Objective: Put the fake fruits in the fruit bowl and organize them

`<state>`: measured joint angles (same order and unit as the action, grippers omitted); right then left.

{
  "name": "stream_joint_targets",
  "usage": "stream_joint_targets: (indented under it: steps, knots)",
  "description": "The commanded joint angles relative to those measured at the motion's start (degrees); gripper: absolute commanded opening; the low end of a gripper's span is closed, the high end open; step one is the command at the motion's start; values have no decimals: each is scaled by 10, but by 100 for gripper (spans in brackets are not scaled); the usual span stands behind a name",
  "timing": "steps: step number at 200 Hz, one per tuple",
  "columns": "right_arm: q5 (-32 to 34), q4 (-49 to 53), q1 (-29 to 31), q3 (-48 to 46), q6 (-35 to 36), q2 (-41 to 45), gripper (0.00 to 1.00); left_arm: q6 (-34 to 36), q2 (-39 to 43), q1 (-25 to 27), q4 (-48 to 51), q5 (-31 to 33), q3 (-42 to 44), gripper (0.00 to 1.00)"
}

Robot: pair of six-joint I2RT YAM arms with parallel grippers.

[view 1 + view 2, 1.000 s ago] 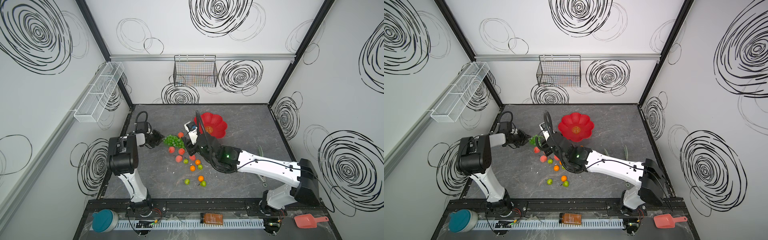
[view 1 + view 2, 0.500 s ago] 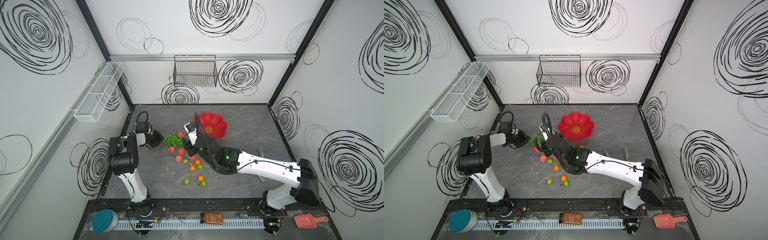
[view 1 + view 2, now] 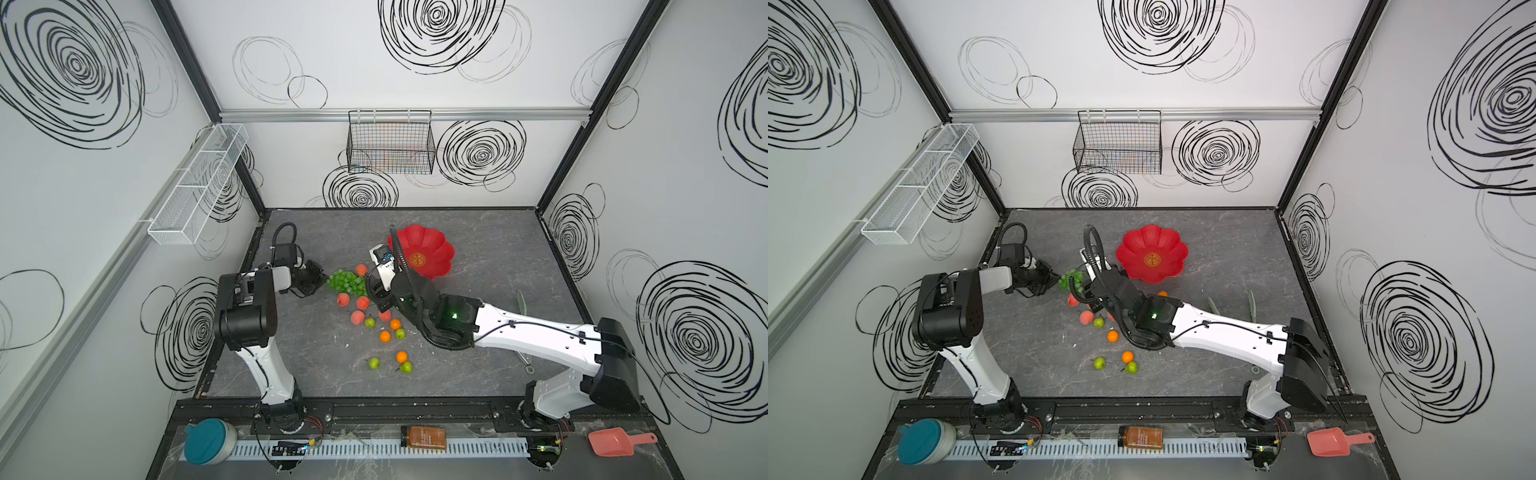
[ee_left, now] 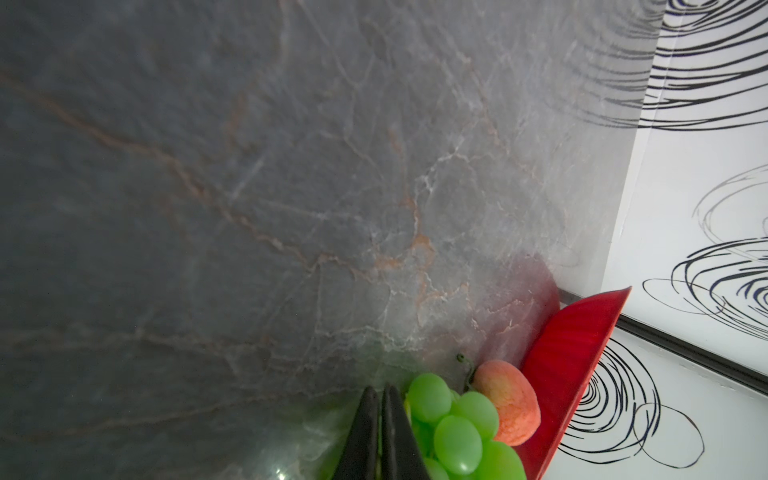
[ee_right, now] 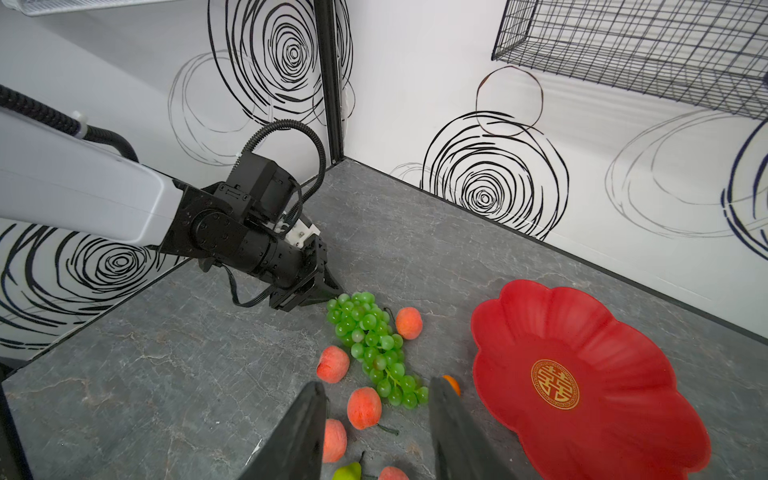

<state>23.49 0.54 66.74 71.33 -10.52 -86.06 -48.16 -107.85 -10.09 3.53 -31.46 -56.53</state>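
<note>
The red flower-shaped fruit bowl (image 3: 432, 249) (image 3: 1154, 245) (image 5: 602, 332) stands empty behind the scattered fake fruits. The green grape bunch (image 3: 345, 281) (image 5: 365, 328) (image 4: 457, 428) lies on the table among peaches (image 3: 343, 299) (image 4: 509, 399). Oranges (image 3: 385, 336) and green apples (image 3: 374, 363) lie nearer the front. My left gripper (image 3: 322, 280) (image 4: 380, 415) (image 5: 338, 291) is shut, its tips at the bunch's left end; whether it pinches the stem is unclear. My right gripper (image 5: 376, 399) (image 3: 374, 297) hangs open over a peach (image 5: 364, 407), left of the bowl.
Pale-green tongs (image 3: 520, 303) lie on the table at the right, partly under the right arm. A black wire basket (image 3: 390, 145) hangs on the back wall and a white wire shelf (image 3: 199, 183) on the left wall. In front of the table lie a pink scoop (image 3: 615, 442), a bottle (image 3: 423, 436) and a teal-lidded container (image 3: 205, 440).
The left gripper's jaws have closed at the end of the grape bunch. The right arm has barely moved and its jaws stand as before.
</note>
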Motion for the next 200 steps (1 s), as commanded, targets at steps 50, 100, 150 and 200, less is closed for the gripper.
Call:
stream_joint_targets:
  steps: [50,100,150,200]
  knots:
    - [38,-17,-3,-28,-26,24,44,10,13,-1,-15,3,-2,0]
    - [33,-15,-10,-32,-32,24,44,1,51,0,-63,-4,16,0]
    - [26,-19,-21,-40,-41,24,44,4,85,9,-102,-17,26,0]
    - [-13,-19,-65,-63,-90,38,43,33,125,31,-125,-31,29,0]
